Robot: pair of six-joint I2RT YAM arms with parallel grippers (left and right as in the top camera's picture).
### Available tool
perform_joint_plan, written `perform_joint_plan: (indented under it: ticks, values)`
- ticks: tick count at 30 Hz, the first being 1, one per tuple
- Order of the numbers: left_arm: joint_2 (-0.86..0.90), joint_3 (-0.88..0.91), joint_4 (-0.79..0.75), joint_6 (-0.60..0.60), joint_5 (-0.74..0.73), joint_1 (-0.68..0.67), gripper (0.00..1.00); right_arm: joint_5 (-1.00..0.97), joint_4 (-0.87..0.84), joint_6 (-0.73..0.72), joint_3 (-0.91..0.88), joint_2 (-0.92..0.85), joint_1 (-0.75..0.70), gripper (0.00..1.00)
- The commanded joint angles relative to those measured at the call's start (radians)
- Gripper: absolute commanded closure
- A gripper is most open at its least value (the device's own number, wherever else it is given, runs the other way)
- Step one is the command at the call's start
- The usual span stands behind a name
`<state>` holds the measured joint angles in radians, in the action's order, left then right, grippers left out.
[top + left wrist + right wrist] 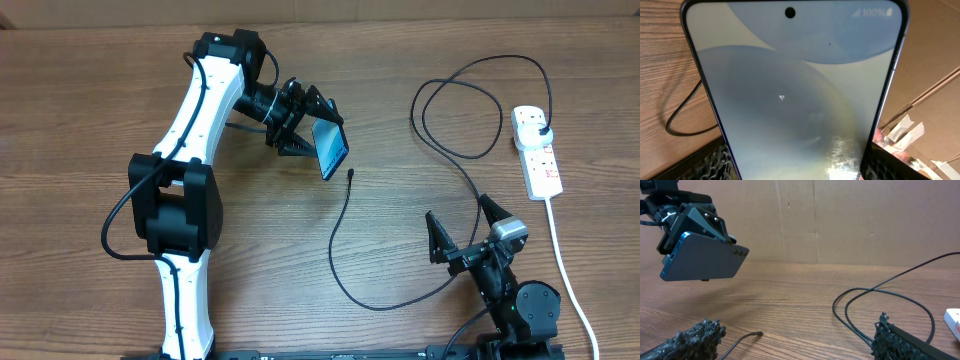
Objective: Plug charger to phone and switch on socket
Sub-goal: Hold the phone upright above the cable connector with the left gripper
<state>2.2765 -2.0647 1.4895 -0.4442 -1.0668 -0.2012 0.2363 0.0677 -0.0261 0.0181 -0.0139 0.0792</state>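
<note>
My left gripper [312, 125] holds the phone [332, 148] raised off the table, shut on its edges, lit screen toward the wrist camera. The screen [795, 95] fills the left wrist view, with black fingers [710, 162] at both lower corners. The right wrist view shows the phone's blue back [702, 262] hanging in the air at the far left. The charger's connector tip [351, 172] lies on the table just below the phone. Its black cable [380, 305] loops round to a plug [540, 128] in the white socket [537, 160]. My right gripper [460, 222] stands open and empty, raised, with the tip [757, 334] between its fingers [690, 340].
The socket's thick white cord [565, 270] runs down the right side past the right arm's base. Cable loops [880, 292] lie on the wood in front of the right gripper. A cardboard wall [840, 220] stands behind the table, with box flaps and scraps [910, 130] beyond the phone.
</note>
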Motion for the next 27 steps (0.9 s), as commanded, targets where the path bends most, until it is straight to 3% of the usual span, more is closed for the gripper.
perform_joint_plan:
  ticks: [1, 13, 19, 27]
  values:
    - [-0.006, -0.033, 0.003, -0.010, -0.058, 0.004, 0.81, 0.000, -0.006, -0.007, -0.010, 0.009, -0.002, 0.00]
    - [-0.006, -0.033, 0.003, -0.057, -0.106, 0.005, 0.81, 0.000, -0.006, -0.007, -0.010, 0.009, -0.002, 0.00]
    - [-0.006, -0.033, 0.006, -0.146, -0.113, 0.005, 0.81, 0.000, -0.006, -0.007, -0.010, 0.009, -0.002, 0.00]
    - [-0.006, -0.033, 0.007, -0.147, -0.140, 0.005, 0.81, 0.000, -0.006, -0.007, -0.010, 0.009, -0.002, 0.00]
